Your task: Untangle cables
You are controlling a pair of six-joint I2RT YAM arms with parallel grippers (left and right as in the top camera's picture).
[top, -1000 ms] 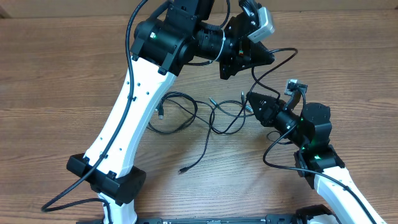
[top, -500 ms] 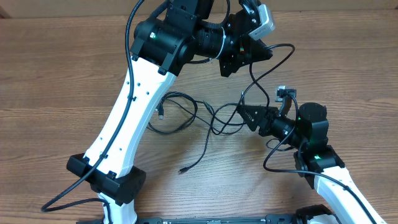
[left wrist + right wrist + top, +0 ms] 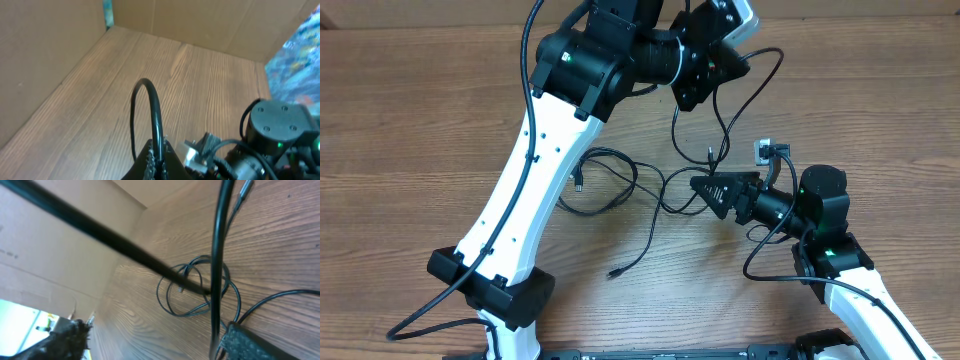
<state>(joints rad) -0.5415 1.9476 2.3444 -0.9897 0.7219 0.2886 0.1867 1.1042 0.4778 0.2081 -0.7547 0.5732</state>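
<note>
- Left gripper [image 3: 159,161]: closed, pinching one cable [image 3: 158,115] above the table [image 3: 420,120].
- Right gripper [image 3: 708,195]: fingers wide apart, clamping nothing.
- Remaining cables [image 3: 663,190]: tangled on the table, between the arms.

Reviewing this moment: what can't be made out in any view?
- Crossing order in the tangle: overhead, wires too thin, partly under the right gripper.
- Left gripper fingers: left wrist view, cut off by the bottom edge.
- Diagonal cable: right wrist view, blurred, upper end off-frame.
</note>
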